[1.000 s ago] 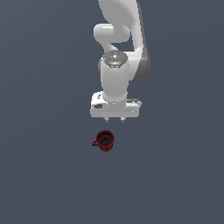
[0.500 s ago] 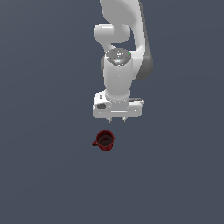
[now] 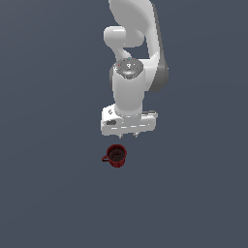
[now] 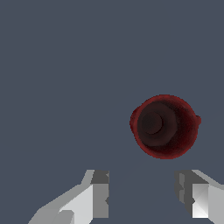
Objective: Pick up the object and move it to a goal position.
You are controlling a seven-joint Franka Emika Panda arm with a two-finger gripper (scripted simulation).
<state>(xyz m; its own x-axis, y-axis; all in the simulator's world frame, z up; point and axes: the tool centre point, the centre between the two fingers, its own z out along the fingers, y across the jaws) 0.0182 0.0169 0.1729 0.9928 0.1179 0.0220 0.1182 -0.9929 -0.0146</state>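
Red mug (image 3: 116,155) upright, handle twd exterior view's left.

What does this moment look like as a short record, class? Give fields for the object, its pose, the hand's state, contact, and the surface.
object: small dark red mug, dark inside, small loop handle
pose: upright, opening facing up, handle toward the exterior view's left
hand: open, fingers spread with a gap between them, holding nothing
contact: none; mug lies clear of the hand
surface: plain dark grey-blue floor
task step: mug not yet grasped
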